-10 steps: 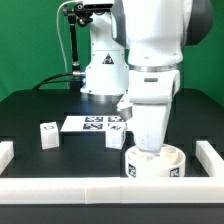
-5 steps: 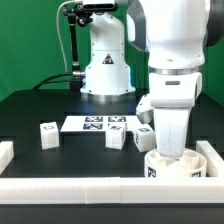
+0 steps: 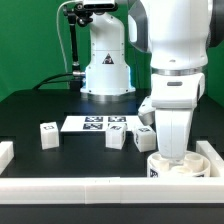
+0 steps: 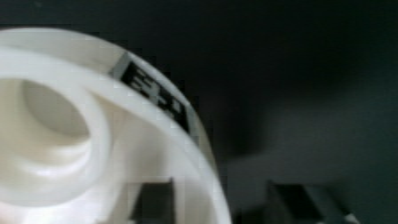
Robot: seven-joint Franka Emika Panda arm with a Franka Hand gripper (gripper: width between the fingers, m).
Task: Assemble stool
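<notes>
exterior view: bright, even, sharp | wrist view: dim — blurred (seat (image 4: 80, 110) glares white)

A: Log entry: what sort of place is this rig in?

B: I put it down as a robotics lab. I see a white robot arm (image 3: 172, 60) over a black table (image 3: 30, 110). White rails (image 3: 60, 187) fence the table's edge. A marker board (image 3: 95, 123) with square tags lies flat. Behind are a plain green wall (image 3: 30, 40) and a black stand (image 3: 72, 45).
</notes>
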